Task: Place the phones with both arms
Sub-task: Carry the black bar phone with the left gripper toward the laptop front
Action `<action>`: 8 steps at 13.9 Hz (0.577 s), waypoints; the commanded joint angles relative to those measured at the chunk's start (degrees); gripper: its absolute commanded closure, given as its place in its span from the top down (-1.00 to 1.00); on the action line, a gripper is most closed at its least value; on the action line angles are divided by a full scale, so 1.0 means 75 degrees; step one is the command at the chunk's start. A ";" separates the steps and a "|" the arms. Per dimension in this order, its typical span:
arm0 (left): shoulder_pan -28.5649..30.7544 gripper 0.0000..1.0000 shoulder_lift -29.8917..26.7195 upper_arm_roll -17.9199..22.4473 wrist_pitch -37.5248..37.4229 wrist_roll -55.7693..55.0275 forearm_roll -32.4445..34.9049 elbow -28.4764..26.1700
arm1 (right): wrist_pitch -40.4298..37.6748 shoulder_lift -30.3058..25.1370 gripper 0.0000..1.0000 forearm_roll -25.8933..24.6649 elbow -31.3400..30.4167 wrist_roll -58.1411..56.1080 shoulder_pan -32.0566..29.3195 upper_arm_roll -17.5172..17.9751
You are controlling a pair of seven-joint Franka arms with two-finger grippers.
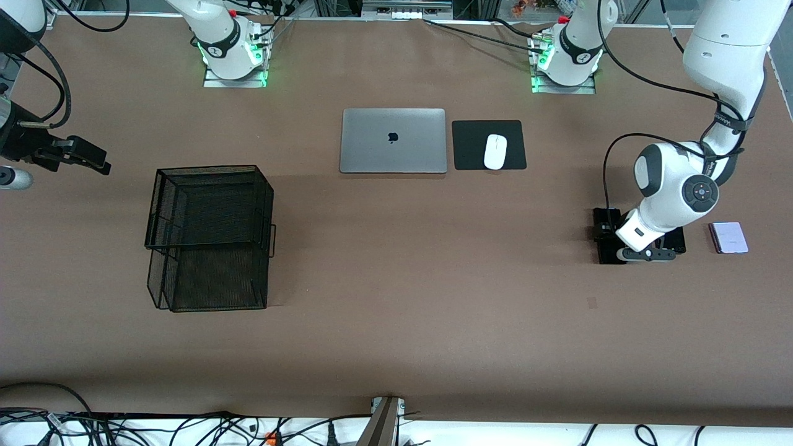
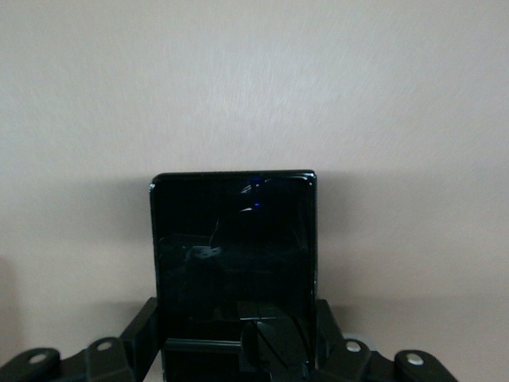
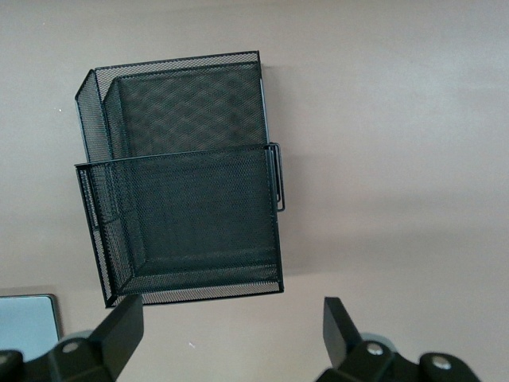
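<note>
We see the left gripper (image 1: 644, 253) closed on a black phone (image 2: 233, 263). The right gripper (image 3: 231, 330) waits, wide open, above the mesh tray (image 3: 187, 175). The laptop (image 1: 393, 140) shows an apple logo.

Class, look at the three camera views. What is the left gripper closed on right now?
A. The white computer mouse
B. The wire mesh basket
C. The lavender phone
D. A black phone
D. The left wrist view shows the left gripper shut on a black phone, while the lavender phone lies untouched beside it and the mouse rests on its pad.
</note>
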 commanded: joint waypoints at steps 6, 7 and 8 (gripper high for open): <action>-0.0919 -0.58 -0.0474 -0.1170 -0.3660 -0.0404 0.0060 0.2700 | -0.0015 -0.0030 1.00 0.0050 -0.0021 0.0036 0.0034 -0.0030; -0.1339 -0.58 -0.0474 -0.1182 -0.3661 -0.0766 0.0014 0.2806 | -0.0015 -0.0030 1.00 0.0050 -0.0021 -0.0022 0.0034 -0.0030; -0.1819 -0.58 -0.0440 -0.1182 -0.3661 -0.1257 0.0002 0.2947 | -0.0026 -0.0030 1.00 0.0050 -0.0021 -0.0046 0.0034 -0.0030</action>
